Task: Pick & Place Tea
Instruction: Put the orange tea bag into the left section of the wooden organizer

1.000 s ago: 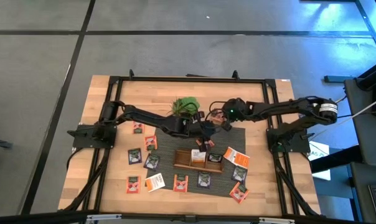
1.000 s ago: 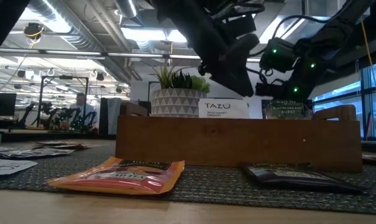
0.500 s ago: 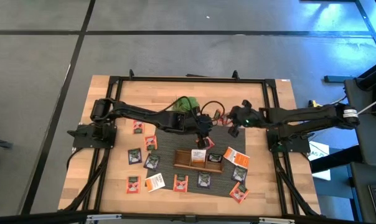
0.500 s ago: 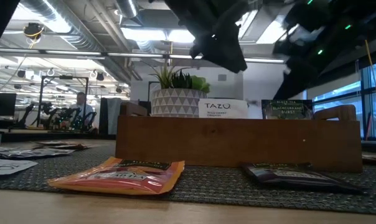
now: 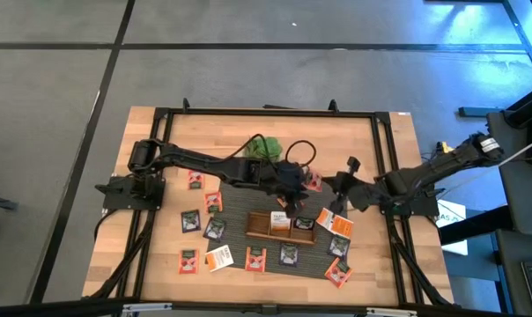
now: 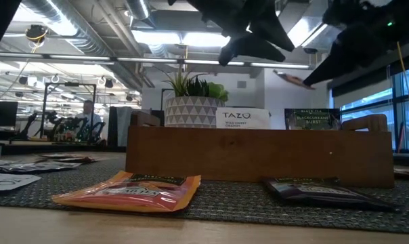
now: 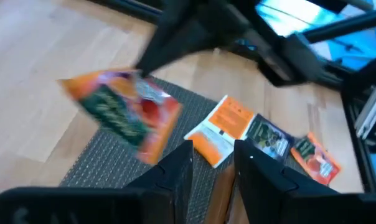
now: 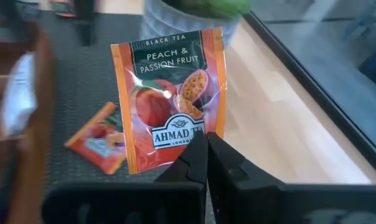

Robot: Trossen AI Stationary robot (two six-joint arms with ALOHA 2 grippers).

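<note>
Over the wooden tray [image 5: 280, 225] the air is crowded: the left gripper [image 5: 288, 195] hangs just behind it, and the right gripper [image 5: 329, 186] holds an orange sachet [image 8: 169, 96] close beside. The plant pot [image 5: 264, 149] blocks the far side. Loose sachets [image 5: 214, 229] litter the mat (mostly in front and on both sides). Bare wood along the table [image 5: 160, 273] edges lies open.
</note>
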